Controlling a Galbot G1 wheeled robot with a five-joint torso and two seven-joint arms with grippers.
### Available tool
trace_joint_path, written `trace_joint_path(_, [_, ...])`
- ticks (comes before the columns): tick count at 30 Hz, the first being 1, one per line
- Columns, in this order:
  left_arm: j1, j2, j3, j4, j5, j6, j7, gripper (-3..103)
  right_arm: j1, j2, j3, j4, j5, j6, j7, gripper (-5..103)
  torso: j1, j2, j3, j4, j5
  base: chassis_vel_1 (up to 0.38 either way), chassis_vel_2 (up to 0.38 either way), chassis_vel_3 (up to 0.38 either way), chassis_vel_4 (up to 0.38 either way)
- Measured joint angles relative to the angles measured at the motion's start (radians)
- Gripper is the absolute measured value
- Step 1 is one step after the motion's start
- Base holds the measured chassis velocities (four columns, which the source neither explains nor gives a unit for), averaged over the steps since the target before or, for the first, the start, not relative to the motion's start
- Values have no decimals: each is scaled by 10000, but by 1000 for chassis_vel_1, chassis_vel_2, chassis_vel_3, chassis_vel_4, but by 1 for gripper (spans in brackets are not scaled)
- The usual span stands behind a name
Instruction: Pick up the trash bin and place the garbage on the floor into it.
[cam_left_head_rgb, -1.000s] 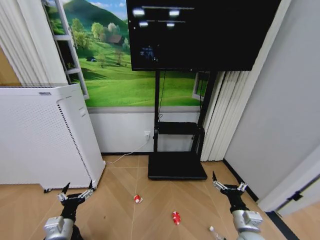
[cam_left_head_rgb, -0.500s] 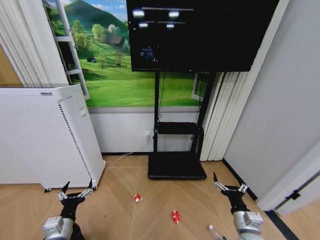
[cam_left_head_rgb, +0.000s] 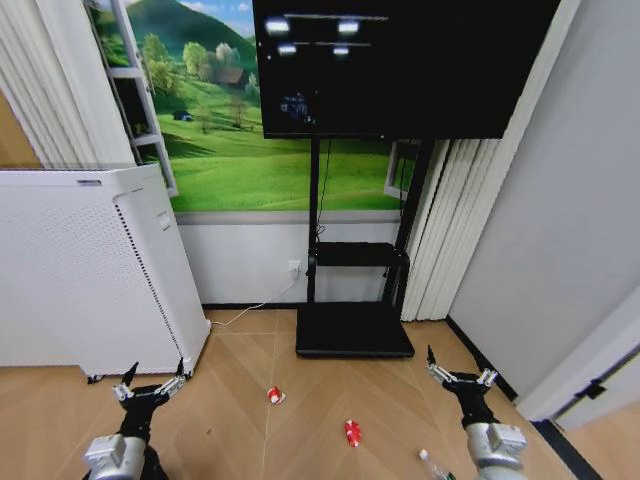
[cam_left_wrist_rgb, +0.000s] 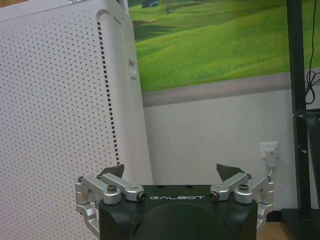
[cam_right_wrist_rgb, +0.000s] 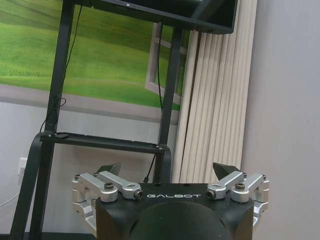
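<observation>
The trash bin is out of view. Garbage lies on the parquet floor: a red-and-white crumpled scrap, a small red item and a clear bottle at the bottom edge. My left gripper hangs open low on the left, about a hand's width left of the scrap. My right gripper is open low on the right, just above the bottle. The left wrist view shows the left gripper open and holding nothing. The right gripper is equally open and holding nothing in the right wrist view.
A tall white perforated appliance stands on the left, close to my left arm. A black TV stand base sits ahead under a large screen. A white cable runs along the floor. White curtains and a grey wall close off the right.
The head view has shifted very slightly. Both grippers stay open and the litter lies where it was.
</observation>
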Motion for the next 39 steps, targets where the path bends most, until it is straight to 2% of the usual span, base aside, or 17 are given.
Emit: trace_joint_path(39, [-9, -58, -4, 148, 16, -2, 32, 100, -49, 55, 15, -21, -79, 27, 11, 100, -580, -1685, -1103, 0, 0, 0, 0, 0, 0])
